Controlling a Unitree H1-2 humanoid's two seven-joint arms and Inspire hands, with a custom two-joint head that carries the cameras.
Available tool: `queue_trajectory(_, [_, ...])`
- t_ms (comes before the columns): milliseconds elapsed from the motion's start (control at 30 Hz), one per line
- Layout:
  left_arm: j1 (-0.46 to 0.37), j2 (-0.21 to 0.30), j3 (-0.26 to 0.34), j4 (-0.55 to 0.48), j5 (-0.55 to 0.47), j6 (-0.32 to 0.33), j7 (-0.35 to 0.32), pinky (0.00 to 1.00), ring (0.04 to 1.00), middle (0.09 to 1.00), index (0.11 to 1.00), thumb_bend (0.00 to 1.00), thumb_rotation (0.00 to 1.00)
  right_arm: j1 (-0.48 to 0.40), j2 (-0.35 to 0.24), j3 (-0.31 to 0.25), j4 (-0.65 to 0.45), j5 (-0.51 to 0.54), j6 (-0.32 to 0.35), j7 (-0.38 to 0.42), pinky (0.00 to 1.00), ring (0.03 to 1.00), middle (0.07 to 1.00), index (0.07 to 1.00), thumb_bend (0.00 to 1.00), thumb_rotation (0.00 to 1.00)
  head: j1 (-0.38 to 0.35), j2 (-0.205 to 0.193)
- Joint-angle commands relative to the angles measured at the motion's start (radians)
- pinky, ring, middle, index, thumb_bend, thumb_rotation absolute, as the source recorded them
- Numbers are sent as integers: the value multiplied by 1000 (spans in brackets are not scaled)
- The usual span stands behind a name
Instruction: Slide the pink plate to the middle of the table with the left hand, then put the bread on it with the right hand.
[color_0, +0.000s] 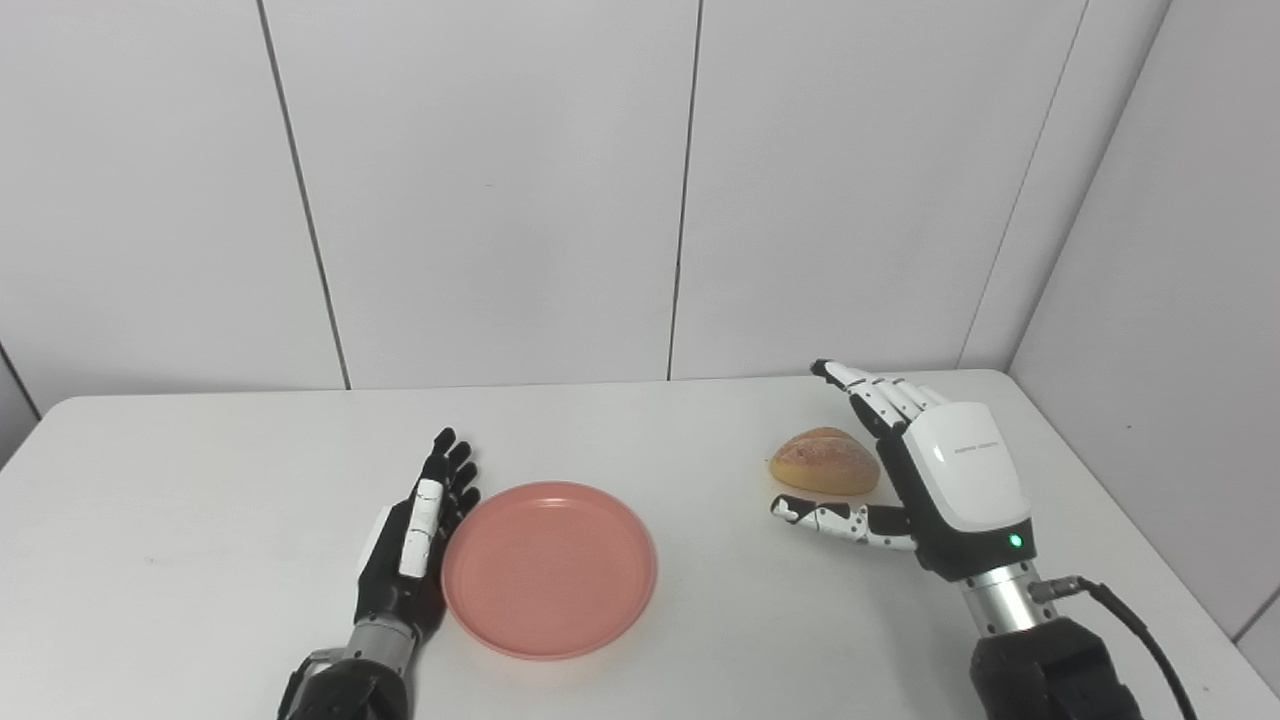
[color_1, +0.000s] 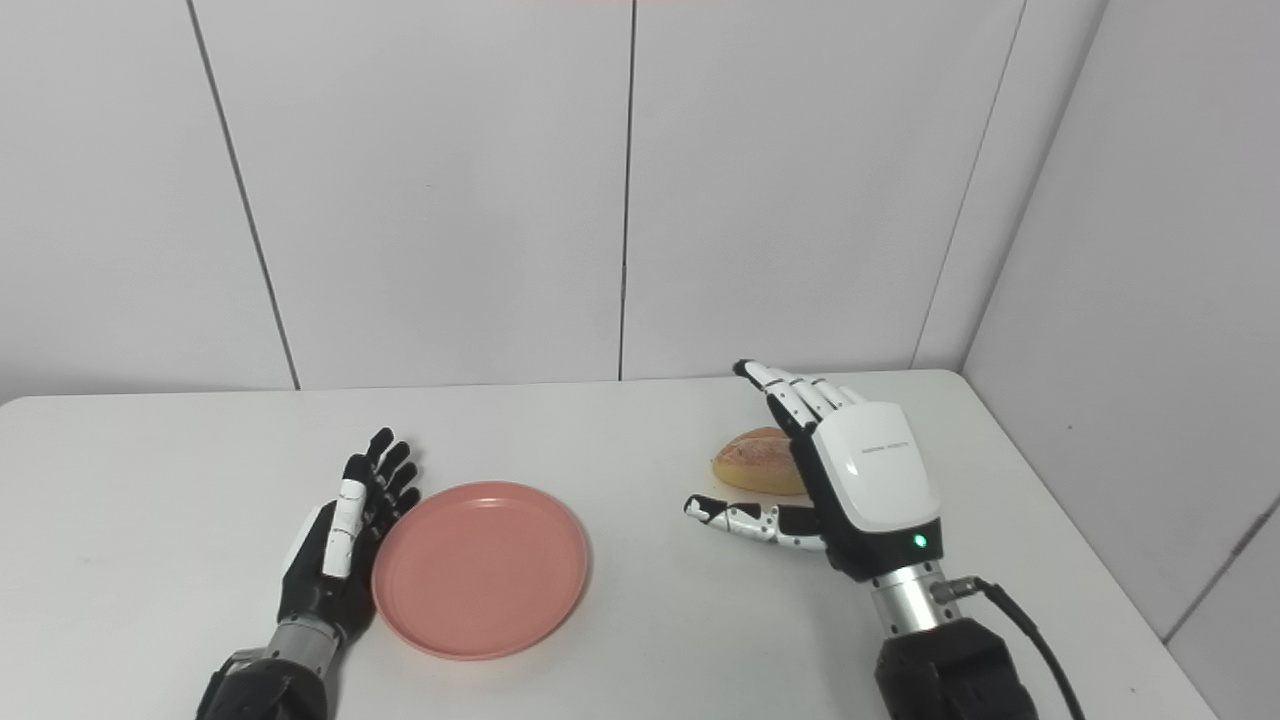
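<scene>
White wall panels back a pale bench (color_0: 200, 500). On it the pink plate (color_0: 549, 568) lies left of centre, bare. Flat along its left rim rests the left robot hand (color_0: 415, 540), fingers straight and released, holding nothing. Toward the right sits the bread (color_0: 824, 461), with the right robot hand (color_0: 950, 480) just beside it, fingers and thumb spread, grasping nothing. From the left eye the loaf shows nearly whole; from the right eye the hand hides its right end.
</scene>
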Motion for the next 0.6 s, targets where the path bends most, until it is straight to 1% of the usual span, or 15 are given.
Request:
queue_trajectory(0, [103, 14, 7, 65, -14, 18, -13, 1000, 1000, 1000, 1000, 863, 890, -57, -37, 7, 11, -28, 23, -15, 669, 724, 762, 795, 787, 942, -1, 0])
queue_trajectory(100, [103, 15, 8, 59, -16, 28, -14, 1000, 1000, 1000, 1000, 851, 888, -95, -72, 30, 60, -69, 38, -9, 664, 718, 750, 788, 798, 941, -3, 0])
queue_trajectory(200, [102, 17, 6, 59, -15, 29, -13, 1000, 1000, 1000, 1000, 843, 888, -120, -91, 48, 92, -87, 55, 2, 673, 711, 740, 786, 813, 951, -3, -1])
queue_trajectory(267, [103, 18, 5, 60, -17, 28, -12, 1000, 1000, 1000, 1000, 841, 886, -139, -101, 58, 118, -89, 69, 22, 674, 709, 740, 783, 816, 960, -3, 1])
queue_trajectory(367, [105, 19, 4, 56, -18, 33, -8, 1000, 1000, 1000, 1000, 835, 885, -155, -111, 70, 148, -87, 74, 17, 664, 697, 730, 774, 814, 957, -3, 4])
queue_trajectory(567, [110, 22, 1, 53, -17, 32, -10, 1000, 1000, 1000, 1000, 854, 882, -208, -132, 101, 268, -62, 78, 14, 646, 678, 717, 765, 803, 958, -2, 9])
